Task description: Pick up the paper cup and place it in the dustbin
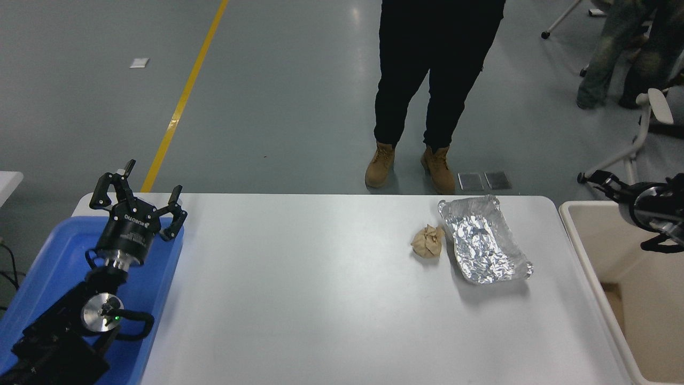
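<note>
The paper cup does not show anywhere in the head view. The beige dustbin [604, 235] stands off the table's right end, cut off by the picture's right edge, and what shows of its inside holds no cup. My right gripper [614, 187] comes in from the right edge and hangs above the bin's far left corner, with nothing visible in it. My left gripper [136, 195] is parked open and empty over the blue tray at the lower left.
A crumpled brown paper ball [426, 241] and a crinkled foil tray [483, 246] lie on the white table [320, 289] at its right. A blue tray [48, 256] sits at the left end. A person [433, 80] stands at the far side.
</note>
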Robot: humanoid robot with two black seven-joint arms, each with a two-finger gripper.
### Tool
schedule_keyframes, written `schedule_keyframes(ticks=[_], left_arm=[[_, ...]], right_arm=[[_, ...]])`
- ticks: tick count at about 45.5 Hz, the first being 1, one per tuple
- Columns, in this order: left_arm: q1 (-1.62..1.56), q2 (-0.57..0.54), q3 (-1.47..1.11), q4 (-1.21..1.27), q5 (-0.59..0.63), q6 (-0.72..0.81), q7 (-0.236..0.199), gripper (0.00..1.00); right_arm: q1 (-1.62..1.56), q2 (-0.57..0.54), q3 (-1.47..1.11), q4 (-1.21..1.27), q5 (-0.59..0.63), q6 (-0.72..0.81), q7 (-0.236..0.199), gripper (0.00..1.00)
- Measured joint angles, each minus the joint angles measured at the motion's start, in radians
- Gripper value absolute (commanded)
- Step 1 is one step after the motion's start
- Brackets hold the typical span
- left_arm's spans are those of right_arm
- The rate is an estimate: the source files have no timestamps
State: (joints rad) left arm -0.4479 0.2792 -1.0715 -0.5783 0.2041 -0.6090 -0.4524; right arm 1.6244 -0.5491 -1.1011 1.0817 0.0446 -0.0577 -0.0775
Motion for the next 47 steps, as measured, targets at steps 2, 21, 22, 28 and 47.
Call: schedule_keyframes(ticks=[2,21,22,28,47], left_arm=[[0.000,0.000,0.000,0.000,0.000,0.000,0.000,0.98],[0.000,0.000,0.000,0.000,0.000,0.001,0.000,0.98],[0.000,0.000,0.000,0.000,0.000,0.001,0.000,0.98],[0.000,0.000,0.000,0.001,0.000,0.001,0.000,0.98],[0.000,0.001,0.000,0.001,0.000,0.002,-0.001,0.98]], right_arm=[[0.054,-0.001,-0.024,0.055,-0.005,0.007,0.000,1.00],[0.529,0.009,-0.203,0.429,-0.021,0.222,-0.002,1.00],[0.557,0.011,-0.209,0.440,-0.021,0.250,-0.002,1.00],[0.679,0.027,-0.227,0.478,-0.022,0.375,-0.002,1.00],[0.886,0.083,-0.234,0.515,-0.027,0.612,-0.002,1.00]])
